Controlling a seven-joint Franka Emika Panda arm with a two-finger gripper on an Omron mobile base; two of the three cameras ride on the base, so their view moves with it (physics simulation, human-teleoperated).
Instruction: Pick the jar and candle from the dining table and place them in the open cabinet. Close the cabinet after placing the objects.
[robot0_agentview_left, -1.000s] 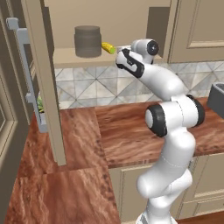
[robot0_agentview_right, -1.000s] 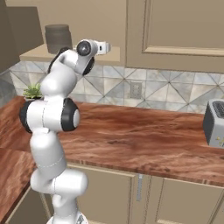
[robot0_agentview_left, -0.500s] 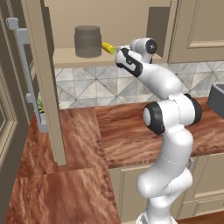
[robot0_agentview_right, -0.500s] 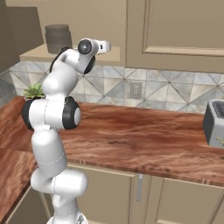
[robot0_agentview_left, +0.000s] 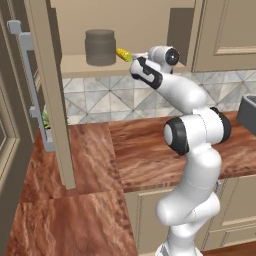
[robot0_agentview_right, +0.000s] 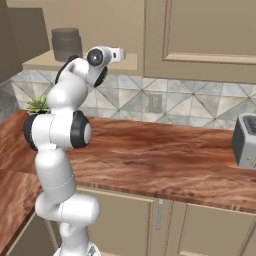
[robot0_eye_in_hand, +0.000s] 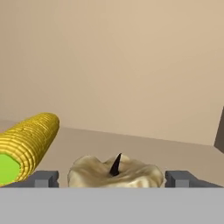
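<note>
The smoky dark jar (robot0_agentview_left: 100, 47) (robot0_agentview_right: 66, 44) stands on the tan shelf (robot0_agentview_left: 75, 66) of the open cabinet. My gripper (robot0_agentview_left: 133, 63) (robot0_eye_in_hand: 112, 179) reaches into the cabinet to the jar's right. In the hand view the pale yellow-tan candle (robot0_eye_in_hand: 116, 170), with its dark wick, rests on the shelf between my fingertips (robot0_eye_in_hand: 43, 179). A small gap shows on each side of it, so the gripper is open. The reddish-brown kitchen countertop (robot0_agentview_left: 145, 150) lies below the arm.
A yellow corn cob with a green end (robot0_eye_in_hand: 26, 146) (robot0_agentview_left: 123, 54) lies on the shelf just left of the candle. The cabinet's open door (robot0_agentview_left: 50, 95) with its grey bar handle (robot0_agentview_left: 30, 85) juts out at left. A toaster (robot0_agentview_right: 246, 142) sits at right, a small plant (robot0_agentview_right: 39, 104) by the wall.
The arm has barely shifted; the hand stays at the shelf by the corn cob. The jar has not moved.
</note>
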